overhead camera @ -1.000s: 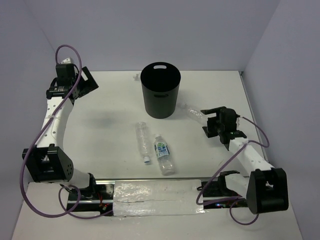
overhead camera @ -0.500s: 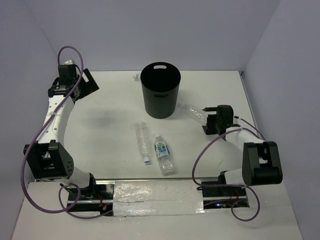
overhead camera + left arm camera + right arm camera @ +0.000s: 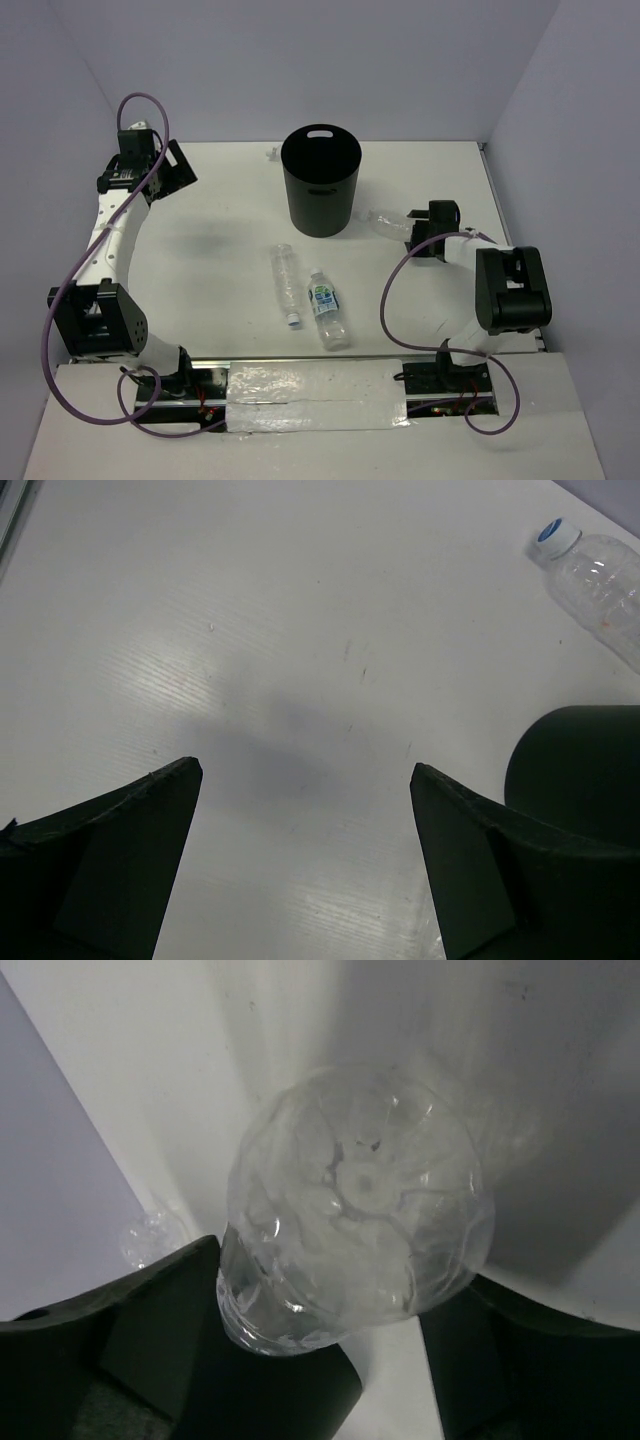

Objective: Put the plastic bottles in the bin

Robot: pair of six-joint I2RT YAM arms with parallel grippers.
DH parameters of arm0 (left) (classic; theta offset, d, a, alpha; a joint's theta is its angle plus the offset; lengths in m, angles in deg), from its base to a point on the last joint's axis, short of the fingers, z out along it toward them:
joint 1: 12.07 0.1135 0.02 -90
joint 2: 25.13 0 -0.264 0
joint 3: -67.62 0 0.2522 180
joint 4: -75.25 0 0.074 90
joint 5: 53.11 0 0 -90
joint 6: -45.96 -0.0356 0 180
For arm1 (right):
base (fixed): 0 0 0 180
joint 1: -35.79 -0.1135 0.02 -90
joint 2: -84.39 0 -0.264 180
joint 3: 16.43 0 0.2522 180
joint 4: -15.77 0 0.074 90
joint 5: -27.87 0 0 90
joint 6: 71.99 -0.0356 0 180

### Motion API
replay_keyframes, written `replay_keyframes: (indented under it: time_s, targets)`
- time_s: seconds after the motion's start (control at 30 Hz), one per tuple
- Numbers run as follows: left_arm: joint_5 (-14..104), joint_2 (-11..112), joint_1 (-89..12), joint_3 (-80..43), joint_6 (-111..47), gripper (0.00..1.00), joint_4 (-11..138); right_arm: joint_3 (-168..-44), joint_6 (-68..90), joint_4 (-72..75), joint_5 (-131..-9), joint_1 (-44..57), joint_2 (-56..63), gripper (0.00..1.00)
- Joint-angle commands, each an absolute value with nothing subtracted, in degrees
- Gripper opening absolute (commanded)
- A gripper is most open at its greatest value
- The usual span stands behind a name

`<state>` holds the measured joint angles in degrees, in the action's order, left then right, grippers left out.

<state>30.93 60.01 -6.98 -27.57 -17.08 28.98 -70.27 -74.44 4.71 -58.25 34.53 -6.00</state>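
My right gripper (image 3: 335, 1275) stood around the base of a clear bottle (image 3: 355, 1210), which lay on the table (image 3: 220, 250) just to the right of the bin (image 3: 321, 180). One finger (image 3: 150, 1330) seemed to touch it, but I could not tell whether the jaws clamped it. My left gripper (image 3: 305, 770) hung over bare table at the far left, jaws wide apart, holding nothing. A plain bottle (image 3: 285, 283) and a labelled bottle (image 3: 326, 308) lay side by side in front of the upright bin.
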Motion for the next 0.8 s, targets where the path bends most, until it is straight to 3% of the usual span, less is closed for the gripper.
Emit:
replay_keyframes:
  time_s: [0.0,0.1,0.2,0.4,0.5,0.77]
  targets:
    - [29.94,60.04,-7.14,-29.99,-18.55,0.99,29.15,-73.26,-73.75,2.89,-54.57,35.35,-7.80,0.79]
    - [30.29,60.04,-7.14,-29.90,-18.38,0.99,29.24,-75.19,-71.56,-0.53,-51.60,35.35,-6.50,0.53]
    - [30.73,59.95,-7.14,-29.81,-18.11,0.99,29.15,-79.21,-65.86,-5.36,-48.26,35.44,-2.47,0.46]
    - [32.92,59.33,-7.23,-30.42,-17.50,0.99,27.83,-91.42,-47.85,-12.49,-33.59,33.08,12.12,0.45]
    - [34.42,59.42,-7.32,-30.51,-16.36,0.99,27.74,-100.13,-29.00,-8.30,-27.42,28.33,18.37,0.46]
    - [36.45,59.69,-8.02,-29.64,-14.33,0.99,28.00,-126.92,-3.37,-8.53,-38.38,14.62,6.97,0.47]
